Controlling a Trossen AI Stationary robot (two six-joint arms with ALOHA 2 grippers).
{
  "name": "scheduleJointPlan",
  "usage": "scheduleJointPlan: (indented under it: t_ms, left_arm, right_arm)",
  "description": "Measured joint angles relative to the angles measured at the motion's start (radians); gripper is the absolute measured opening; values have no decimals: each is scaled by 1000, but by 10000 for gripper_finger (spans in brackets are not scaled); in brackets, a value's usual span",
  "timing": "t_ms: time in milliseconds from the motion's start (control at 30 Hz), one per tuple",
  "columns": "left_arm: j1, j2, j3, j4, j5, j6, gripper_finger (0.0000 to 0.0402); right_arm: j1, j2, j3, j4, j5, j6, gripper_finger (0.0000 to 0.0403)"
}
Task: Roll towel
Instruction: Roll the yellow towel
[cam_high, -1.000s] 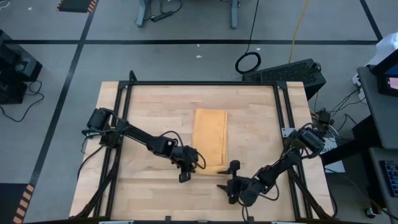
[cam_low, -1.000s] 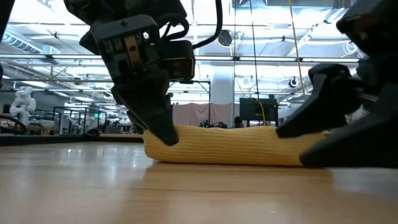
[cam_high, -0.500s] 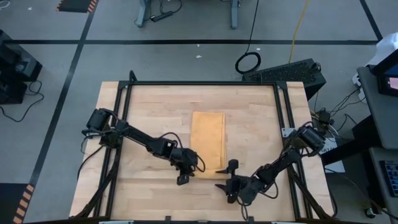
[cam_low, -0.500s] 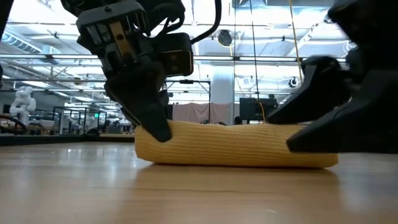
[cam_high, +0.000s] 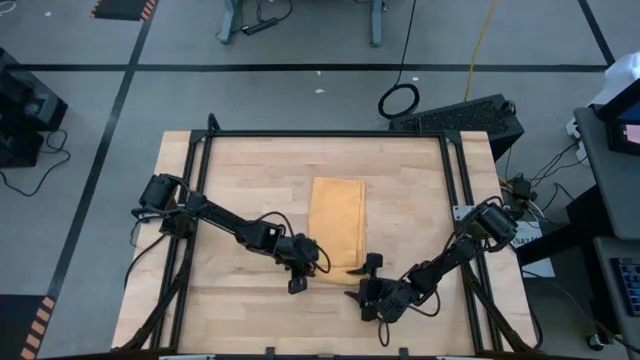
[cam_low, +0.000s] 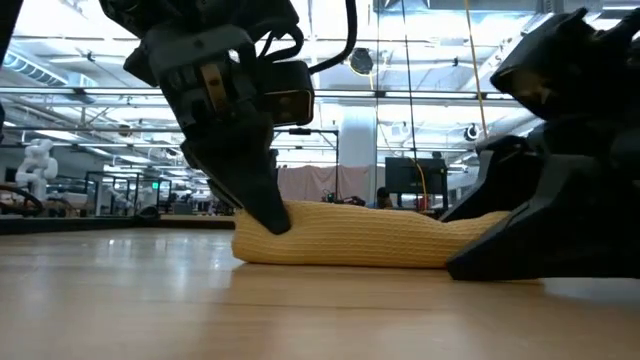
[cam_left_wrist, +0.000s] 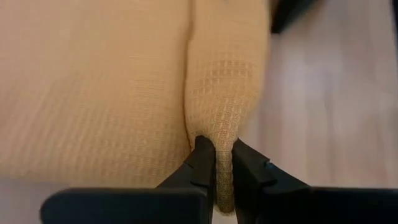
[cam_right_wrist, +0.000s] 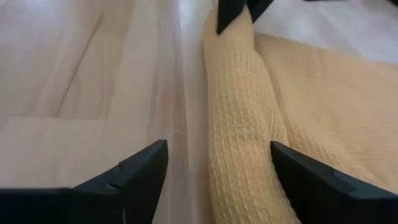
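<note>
One towel (cam_high: 336, 222) lies on my surface (cam_high: 240, 170), a little toward my side of the middle, between my two arms. It is mustard-yellow cloth with a small waffle weave, a flat rectangle except at the near edge, where it is turned up into a short, soft roll. There are two claws, both mine, both at that rolled edge.

My left claw (cam_high: 297, 277) is pinched narrow on one end of the roll; the left wrist view shows the cloth squeezed into a thin ridge between my two dark fingers (cam_left_wrist: 202, 163). My right claw (cam_high: 363, 282) stands wide at the other end, one finger on each side of the roll; I cannot tell whether either finger touches the cloth.

The surface is pale wood planks with a black frame around it.

From above, the roll is only a slim band at the near edge. The low view shows it as a rounded, ribbed tube lying on the wood, with my left claw pressing in at one end and my right claw's bulk covering the other. The right wrist view alone shows the roll running lengthwise away between my spread fingers (cam_right_wrist: 138, 169).
</note>
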Motion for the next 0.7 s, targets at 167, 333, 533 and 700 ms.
scheduleJointPlan:
  t_ms: [167,333,533,700]
  left_arm:
    - [-5,0,0,0,-100,8,51]
    - [-15,-20,0,-25,-103,78,121]
    - [-74,-82,0,-93,-204,227,208]
    - [-200,-72,0,22,-384,399,251]
  right_arm:
    - [-1,4,1,-2,-10,52,229]
    - [-2,4,3,-44,-6,110,176]
    - [-2,4,2,-73,4,143,133]
    - [-3,4,1,-76,3,160,124]
